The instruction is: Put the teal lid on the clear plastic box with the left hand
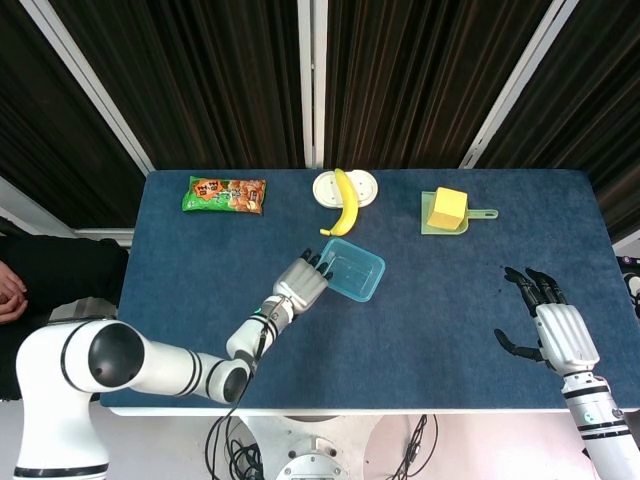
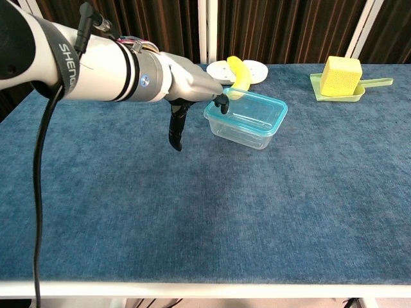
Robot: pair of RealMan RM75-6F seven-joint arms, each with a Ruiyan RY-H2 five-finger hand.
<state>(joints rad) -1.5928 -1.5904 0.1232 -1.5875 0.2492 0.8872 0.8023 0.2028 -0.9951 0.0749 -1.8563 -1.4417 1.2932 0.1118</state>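
So there's 1 clear plastic box (image 2: 246, 120) mid-table with 1 teal lid (image 1: 352, 268) sitting on top, long axis running from near-left to far-right. Left hand (image 1: 302, 283) is just beside its left end, fingers spread, holding nothing. Right hand (image 1: 549, 322) is well off to the right, open too. Also 1 banana (image 1: 346, 201), 1 yellow sponge (image 1: 448, 208), 1 snack packet (image 1: 225, 193).

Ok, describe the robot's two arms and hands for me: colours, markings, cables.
The left arm is glossy white with black joint bands, grey lettering and a black cable along it. The left hand is silver-grey with black fingertips. The right hand matches, silver-white with black fingers, on a white forearm.
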